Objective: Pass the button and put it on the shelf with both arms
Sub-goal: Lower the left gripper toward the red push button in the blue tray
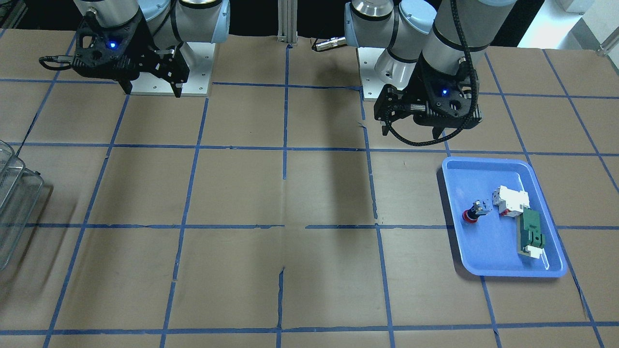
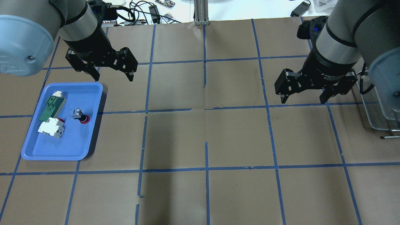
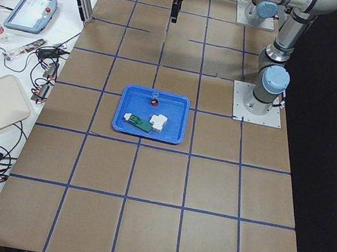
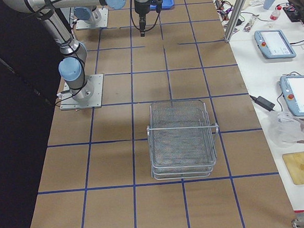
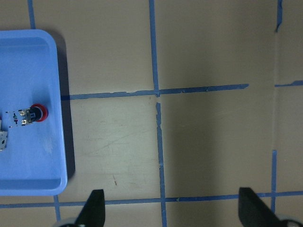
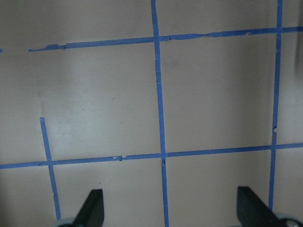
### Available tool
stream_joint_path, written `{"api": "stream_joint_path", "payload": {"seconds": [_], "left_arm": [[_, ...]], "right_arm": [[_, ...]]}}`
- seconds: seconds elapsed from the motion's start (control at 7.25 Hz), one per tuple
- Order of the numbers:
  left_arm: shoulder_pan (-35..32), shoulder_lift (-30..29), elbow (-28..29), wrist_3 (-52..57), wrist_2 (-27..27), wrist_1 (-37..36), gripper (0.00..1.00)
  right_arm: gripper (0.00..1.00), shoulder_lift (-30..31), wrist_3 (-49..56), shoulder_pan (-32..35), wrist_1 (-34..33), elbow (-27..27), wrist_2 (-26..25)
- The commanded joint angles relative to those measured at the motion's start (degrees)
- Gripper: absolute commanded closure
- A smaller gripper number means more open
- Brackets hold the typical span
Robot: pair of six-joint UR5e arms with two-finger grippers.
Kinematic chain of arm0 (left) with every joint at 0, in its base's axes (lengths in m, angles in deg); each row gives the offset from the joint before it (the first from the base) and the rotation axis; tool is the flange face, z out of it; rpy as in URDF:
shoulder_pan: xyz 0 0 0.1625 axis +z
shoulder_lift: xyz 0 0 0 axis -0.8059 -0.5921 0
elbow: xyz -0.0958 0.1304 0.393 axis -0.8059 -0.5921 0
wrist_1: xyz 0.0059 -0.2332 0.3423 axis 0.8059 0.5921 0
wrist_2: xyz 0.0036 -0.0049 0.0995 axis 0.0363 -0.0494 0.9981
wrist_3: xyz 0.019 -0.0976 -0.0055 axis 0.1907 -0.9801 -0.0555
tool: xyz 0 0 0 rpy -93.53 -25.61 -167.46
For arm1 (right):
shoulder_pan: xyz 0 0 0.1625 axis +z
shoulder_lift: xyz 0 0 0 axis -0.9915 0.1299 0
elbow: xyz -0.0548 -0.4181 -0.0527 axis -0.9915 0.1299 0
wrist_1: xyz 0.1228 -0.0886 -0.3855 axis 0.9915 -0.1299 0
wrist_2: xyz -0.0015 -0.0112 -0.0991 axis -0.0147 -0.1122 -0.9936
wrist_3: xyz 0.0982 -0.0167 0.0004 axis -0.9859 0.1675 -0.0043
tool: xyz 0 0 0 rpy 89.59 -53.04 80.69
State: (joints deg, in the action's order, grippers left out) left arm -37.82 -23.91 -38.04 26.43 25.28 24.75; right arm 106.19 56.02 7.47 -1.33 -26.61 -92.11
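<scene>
Front-facing view: my left gripper (image 1: 411,131) hangs spread wide at upper right, higher in the frame than the blue tray (image 1: 483,270). The button (image 1: 471,214) stands upright in the tray's left half. My right gripper (image 1: 154,91), upper left, is spread too. The shelf (image 1: 14,203) juts in at the left edge.

Overhead: the button is in the tray at left, and the shelf is at the right edge.

Left wrist view: the button is at the left edge, with my jaws apart at the bottom.

Right wrist view: jaws apart over taped brown paper (image 6: 104,94).
</scene>
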Motion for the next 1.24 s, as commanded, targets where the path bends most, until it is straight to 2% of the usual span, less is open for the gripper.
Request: {"api": "stream_joint_path", "payload": {"seconds": [0.0, 0.28, 0.55, 0.83, 1.1], "left_arm": [[-0.41, 1.61, -1.67, 0.36, 0.06, 0.34, 0.00], [1.33, 1.45, -3.17, 0.53, -0.02, -0.79, 0.00], [10.60, 0.40, -8.69, 0.71, -0.29, -8.31, 0.00], [15.83, -4.07, -11.87, 2.63, -0.47, -13.43, 0.00], [21.52, -10.39, -12.67, 13.22, 0.15, -17.56, 0.00]], "right_arm": [[0.00, -0.01, 0.00, 0.08, -0.63, 0.13, 0.27], [0.00, -0.01, 0.00, -0.01, -0.72, 0.04, 0.17], [0.00, -0.10, 0.00, 0.08, -0.81, 0.04, -0.08], [0.00, -0.01, -0.09, -0.01, -0.89, 0.13, 0.44], [0.00, -0.01, -0.18, -0.01, -0.81, 0.04, 0.44]]}}
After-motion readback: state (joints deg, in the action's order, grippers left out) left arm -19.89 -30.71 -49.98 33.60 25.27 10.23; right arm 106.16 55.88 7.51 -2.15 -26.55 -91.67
